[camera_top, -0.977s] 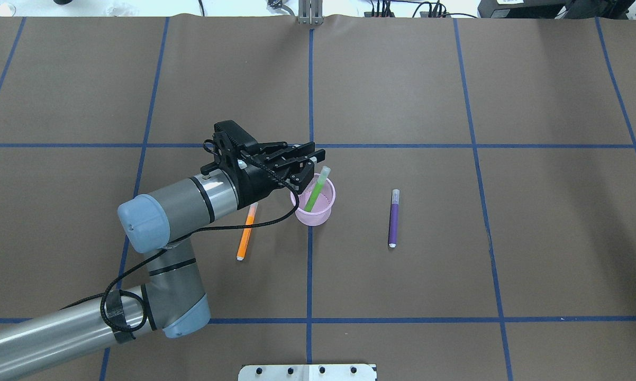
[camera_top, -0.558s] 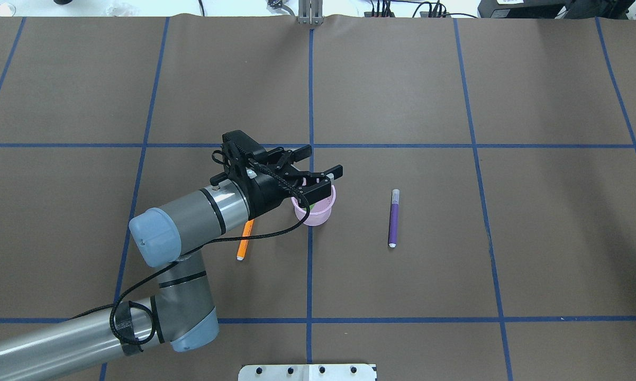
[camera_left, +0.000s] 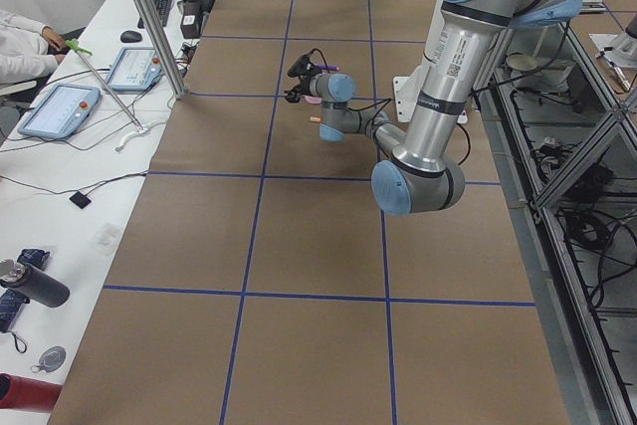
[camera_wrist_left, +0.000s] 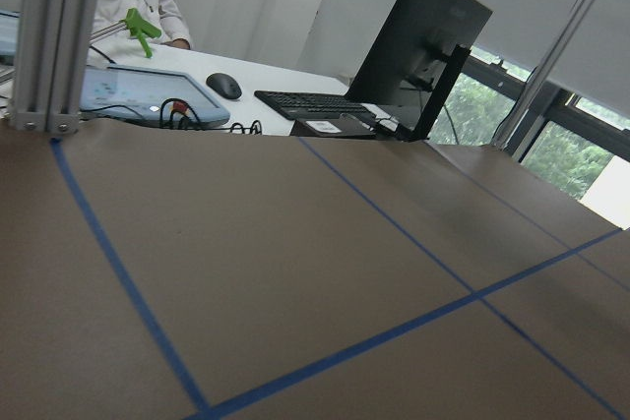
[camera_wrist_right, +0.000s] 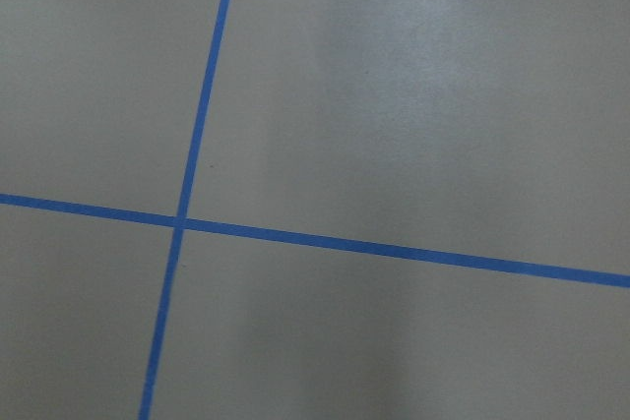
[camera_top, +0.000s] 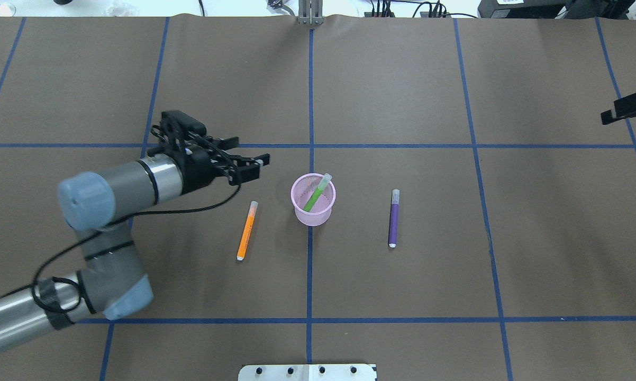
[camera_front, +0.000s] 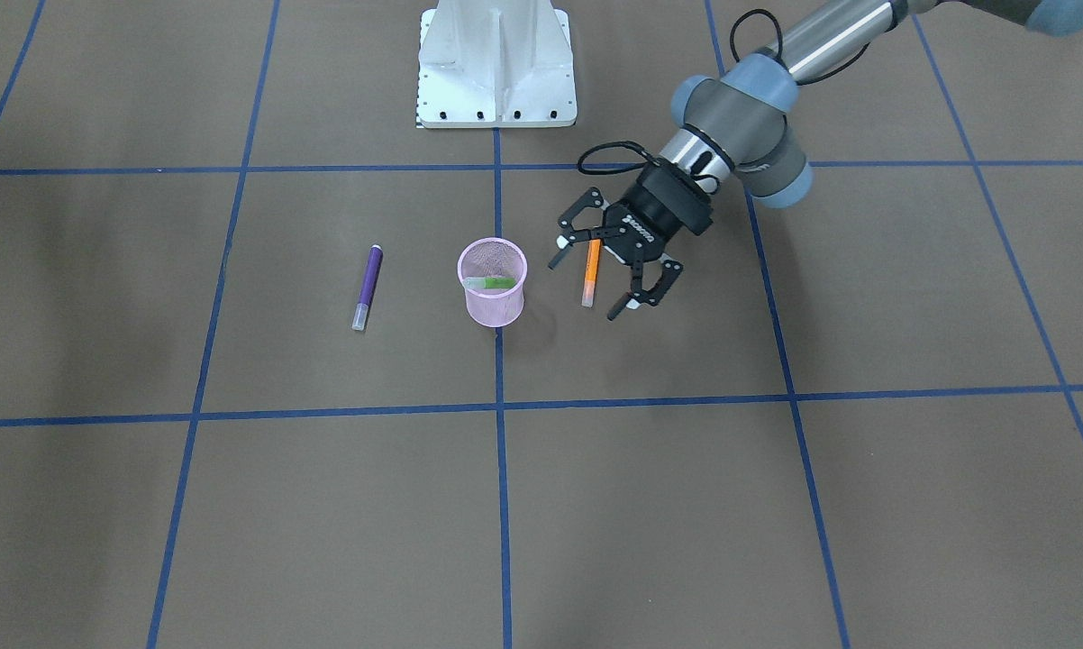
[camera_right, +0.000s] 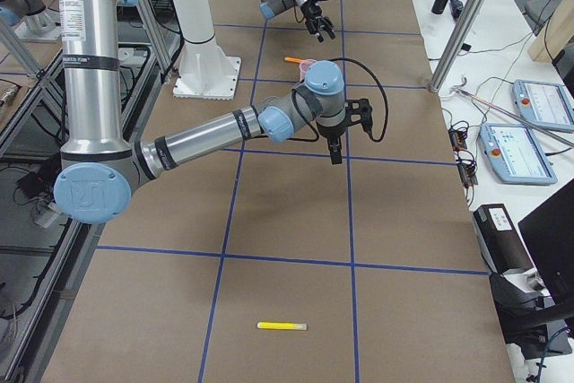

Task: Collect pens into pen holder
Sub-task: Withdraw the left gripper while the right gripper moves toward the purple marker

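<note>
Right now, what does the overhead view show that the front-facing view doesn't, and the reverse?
Only overhead: bare table between the orange pen and the left gripper, so the pen lies free; also cables beyond the table's far edge. Only front-facing: the whole white robot base and the pen holder's mesh side; there the jaws overlap the orange pen. Both: the green pen inside the pen holder, the purple pen on the table, jaws open and empty.

The left gripper (camera_top: 252, 150) is pulling away from the pen holder (camera_top: 313, 211) toward its own side, jaws spread and empty, uncovering the green pen (camera_top: 314, 197) and the whole orange pen (camera_top: 246, 231). The right gripper (camera_top: 617, 111) is coming in over the table's right edge.
</note>
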Robot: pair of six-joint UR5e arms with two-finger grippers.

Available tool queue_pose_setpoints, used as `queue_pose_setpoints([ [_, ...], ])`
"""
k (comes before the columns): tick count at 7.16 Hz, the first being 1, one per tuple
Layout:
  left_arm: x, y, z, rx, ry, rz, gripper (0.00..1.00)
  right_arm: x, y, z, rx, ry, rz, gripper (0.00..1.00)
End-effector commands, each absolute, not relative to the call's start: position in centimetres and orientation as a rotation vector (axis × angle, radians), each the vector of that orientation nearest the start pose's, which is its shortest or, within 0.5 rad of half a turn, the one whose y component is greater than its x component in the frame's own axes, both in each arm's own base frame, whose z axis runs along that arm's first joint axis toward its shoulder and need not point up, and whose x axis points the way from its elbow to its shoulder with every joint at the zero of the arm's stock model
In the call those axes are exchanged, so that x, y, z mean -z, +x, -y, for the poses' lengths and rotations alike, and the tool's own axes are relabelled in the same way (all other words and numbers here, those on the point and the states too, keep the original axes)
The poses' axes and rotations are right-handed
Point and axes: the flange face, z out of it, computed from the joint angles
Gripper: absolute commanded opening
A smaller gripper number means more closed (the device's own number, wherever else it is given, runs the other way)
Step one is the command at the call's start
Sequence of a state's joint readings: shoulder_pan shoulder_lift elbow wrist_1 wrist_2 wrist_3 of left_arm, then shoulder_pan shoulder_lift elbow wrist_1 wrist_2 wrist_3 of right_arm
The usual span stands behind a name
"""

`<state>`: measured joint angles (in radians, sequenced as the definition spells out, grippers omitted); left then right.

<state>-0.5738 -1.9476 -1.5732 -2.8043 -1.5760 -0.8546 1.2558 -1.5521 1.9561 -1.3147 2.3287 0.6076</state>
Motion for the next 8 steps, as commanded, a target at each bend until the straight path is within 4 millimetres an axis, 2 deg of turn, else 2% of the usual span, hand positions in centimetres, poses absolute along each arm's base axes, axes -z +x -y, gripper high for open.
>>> queue_pose_setpoints([
  [1,-34.2,29.7,49.0,-0.174,0.648,-1.177,1.00,-38.1,-16.0,48.3,-0.092,0.222,0.932,1.00],
  [2,-35.4,23.6,50.9,-0.169,0.584,-1.158,1.00,-36.1,-19.6,47.3,-0.120,0.219,0.936,1.00],
  [3,-41.6,18.8,50.0,-0.215,0.592,-1.056,1.00,-34.6,-23.6,46.5,-0.145,0.222,0.929,1.00],
  [4,-46.3,14.5,49.2,-0.250,0.593,-0.948,1.00,-33.5,-27.7,45.4,-0.179,0.237,0.909,1.00],
  [5,-48.2,10.9,49.4,-0.286,0.559,-0.906,1.00,-33.3,-32.0,43.5,-0.201,0.241,0.889,1.00],
  [6,-48.9,7.0,49.6,-0.306,0.529,-0.919,1.00,-33.1,-36.5,41.6,-0.218,0.263,0.861,1.00],
  [7,-49.6,3.8,49.8,-0.297,0.510,-0.911,1.00,-33.1,-39.3,42.0,-0.232,0.260,0.849,1.00],
  [8,-51.9,1.8,48.7,-0.267,0.471,-0.888,1.00,-33.2,-41.8,42.3,-0.223,0.273,0.832,1.00],
])
